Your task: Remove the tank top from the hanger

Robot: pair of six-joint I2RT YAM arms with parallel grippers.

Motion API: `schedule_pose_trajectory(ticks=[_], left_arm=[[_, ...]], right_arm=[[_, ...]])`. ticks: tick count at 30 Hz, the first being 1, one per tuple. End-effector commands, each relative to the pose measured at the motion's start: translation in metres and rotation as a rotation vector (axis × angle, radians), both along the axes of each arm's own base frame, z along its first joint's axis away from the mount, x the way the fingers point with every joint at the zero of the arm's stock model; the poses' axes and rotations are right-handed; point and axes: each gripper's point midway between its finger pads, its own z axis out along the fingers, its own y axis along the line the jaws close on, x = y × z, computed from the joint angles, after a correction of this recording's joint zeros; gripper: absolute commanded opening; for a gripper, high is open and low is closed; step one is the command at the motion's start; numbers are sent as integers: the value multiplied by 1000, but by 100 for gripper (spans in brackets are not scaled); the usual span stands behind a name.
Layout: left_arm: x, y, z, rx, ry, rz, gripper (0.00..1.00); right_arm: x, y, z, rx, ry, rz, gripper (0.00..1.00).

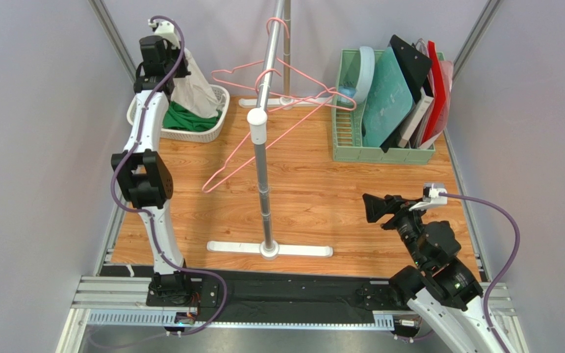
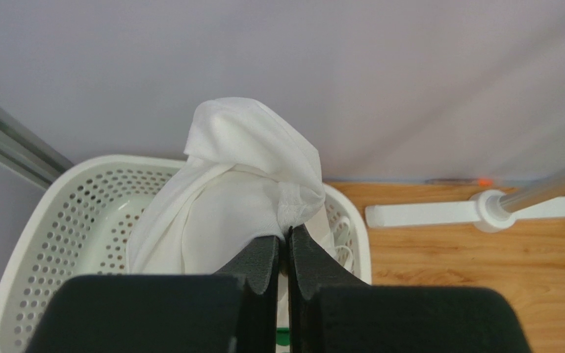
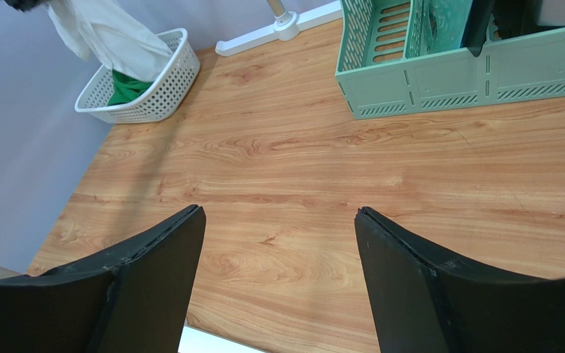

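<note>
My left gripper [image 1: 176, 56] is shut on a fold of the white tank top [image 1: 194, 85] and holds it over the white perforated basket [image 1: 218, 118] at the far left. In the left wrist view the cloth [image 2: 241, 176] bunches above my closed fingertips [image 2: 286, 235], with the basket [image 2: 50, 220] below. Pink wire hangers [image 1: 282, 123] hang bare on the metal rail [image 1: 262, 158], apart from the top. My right gripper [image 1: 374, 207] is open and empty [image 3: 278, 220] above the wooden table at the near right.
A green garment [image 1: 187, 122] lies in the basket. A green file organizer [image 1: 352, 140] with folders stands at the back right. The rack's white base [image 1: 269, 249] crosses the table's near middle. Grey walls close both sides.
</note>
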Motion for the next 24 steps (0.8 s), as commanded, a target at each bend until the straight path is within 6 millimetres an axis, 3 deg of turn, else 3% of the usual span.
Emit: schedule_pose_trajectory(ticks=[1, 2, 4, 6, 7, 8, 10, 11, 13, 15, 19, 20, 21, 24], left_arm=[[-4, 21, -19, 110, 3, 59, 0], [-7, 25, -44, 108, 53, 75, 0], [-10, 39, -69, 100, 118, 133, 0], [-11, 53, -80, 122, 169, 204, 0], [-17, 65, -109, 148, 267, 275, 0], [-14, 71, -100, 156, 263, 302, 0], [-19, 78, -132, 201, 386, 326, 5], [-16, 82, -123, 206, 372, 350, 14], [-17, 84, -128, 209, 398, 354, 20], [-17, 82, -122, 207, 389, 345, 34], [-17, 75, -111, 193, 367, 302, 53], [-17, 73, -110, 182, 365, 297, 88], [-19, 72, -111, 171, 376, 296, 99], [-26, 60, -99, 71, 373, 298, 99]], right_arm=[[-3, -5, 29, 18, -78, -8, 80], [-3, -4, 29, 17, -75, -7, 80], [-3, -4, 27, 10, -69, -2, 80], [-4, -4, 26, 9, -67, -1, 80], [-4, -4, 24, 5, -63, 0, 80], [-4, -4, 24, 5, -66, 0, 80], [-4, -5, 23, 6, -63, -5, 80], [-4, -4, 23, 7, -61, -2, 80], [-3, -3, 25, 11, -65, 2, 80], [-3, -1, 25, 14, -61, 8, 80], [-2, 2, 27, 27, -61, 17, 80], [-2, 2, 26, 28, -59, 18, 80], [-2, 3, 26, 29, -58, 20, 80], [1, 4, 21, 27, -44, 18, 80]])
